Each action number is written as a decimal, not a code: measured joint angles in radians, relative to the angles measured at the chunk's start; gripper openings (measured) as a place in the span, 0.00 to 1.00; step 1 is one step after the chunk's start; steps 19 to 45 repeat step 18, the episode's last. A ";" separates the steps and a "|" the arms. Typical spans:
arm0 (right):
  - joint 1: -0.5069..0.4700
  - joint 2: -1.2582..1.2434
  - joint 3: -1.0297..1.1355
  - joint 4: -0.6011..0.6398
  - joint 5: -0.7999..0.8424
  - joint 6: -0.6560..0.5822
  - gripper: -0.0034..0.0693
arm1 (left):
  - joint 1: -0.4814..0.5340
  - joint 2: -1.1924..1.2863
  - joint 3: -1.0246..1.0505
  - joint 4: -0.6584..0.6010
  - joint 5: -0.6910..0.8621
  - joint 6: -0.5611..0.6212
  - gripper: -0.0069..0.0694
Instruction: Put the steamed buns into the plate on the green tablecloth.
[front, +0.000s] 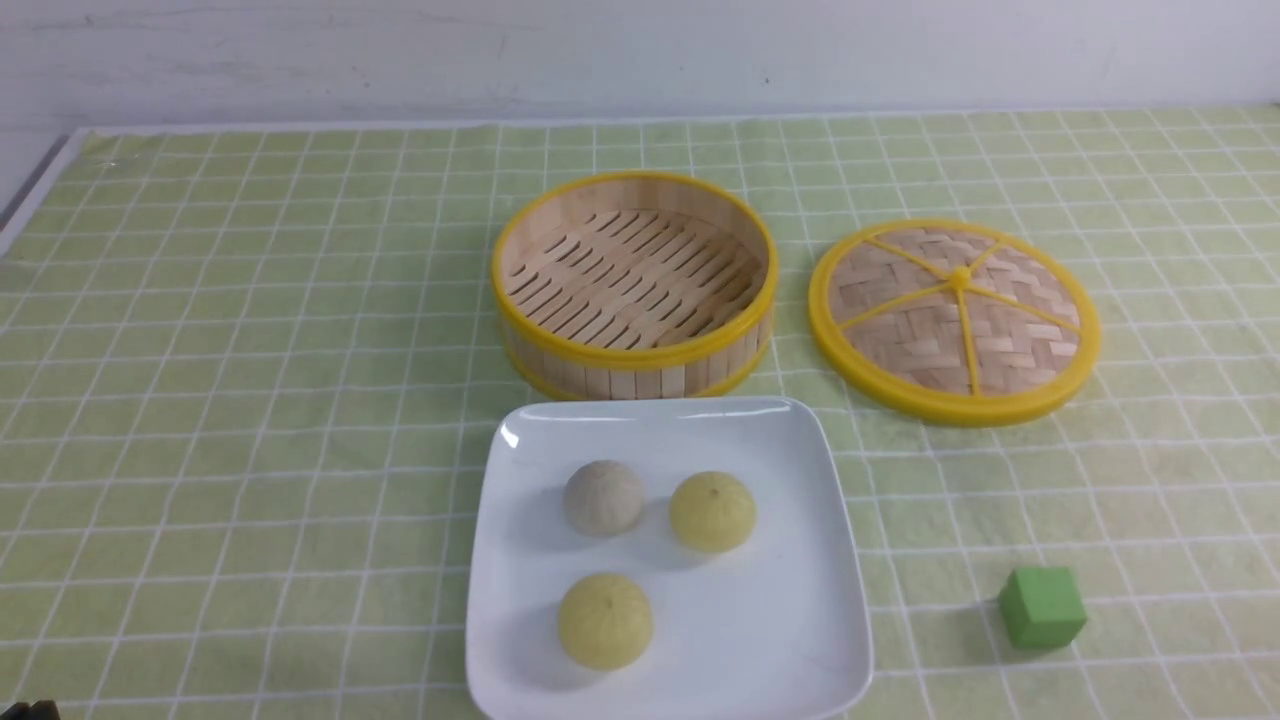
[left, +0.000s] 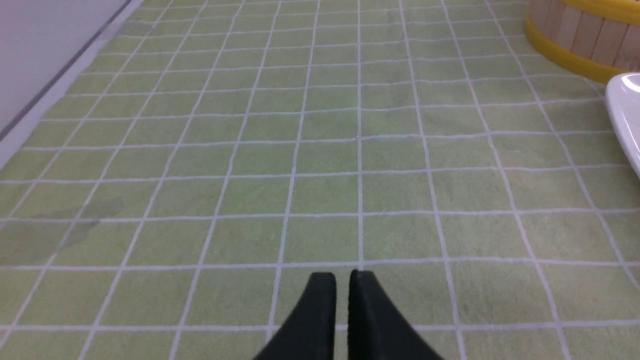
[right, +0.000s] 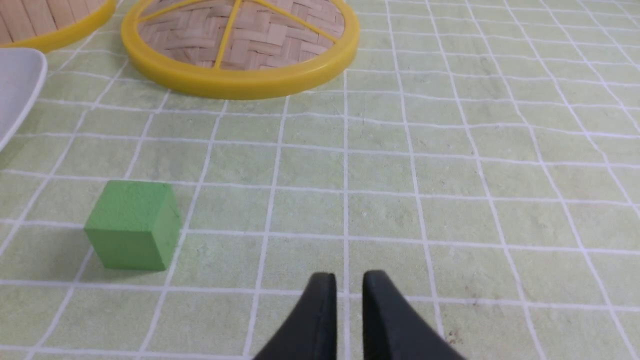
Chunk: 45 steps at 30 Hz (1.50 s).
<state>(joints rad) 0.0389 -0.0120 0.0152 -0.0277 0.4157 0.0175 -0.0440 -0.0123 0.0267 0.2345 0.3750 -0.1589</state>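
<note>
Pale yellow buns (front: 712, 511), white plate (front: 790, 640)

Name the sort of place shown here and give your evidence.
Probably a staged tabletop for robot practice, dressed as a dining table: a green tablecloth, a bamboo steamer basket, and a white plate holding buns.

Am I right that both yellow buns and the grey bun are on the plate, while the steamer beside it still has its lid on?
Not quite: the lid is off, lying on the cloth to the right of the steamer, which stands open and empty in the front view. The rest holds: both yellow buns and the grey bun sit on the plate.
</note>
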 joint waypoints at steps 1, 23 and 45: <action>0.000 0.000 0.000 0.000 0.000 0.000 0.20 | 0.000 0.000 0.000 0.001 0.001 0.000 0.18; 0.000 0.000 0.000 0.000 0.000 0.000 0.22 | 0.000 0.000 -0.001 0.004 0.002 0.000 0.20; 0.000 0.000 0.000 0.000 0.000 0.000 0.22 | 0.000 0.000 -0.001 0.004 0.002 0.000 0.20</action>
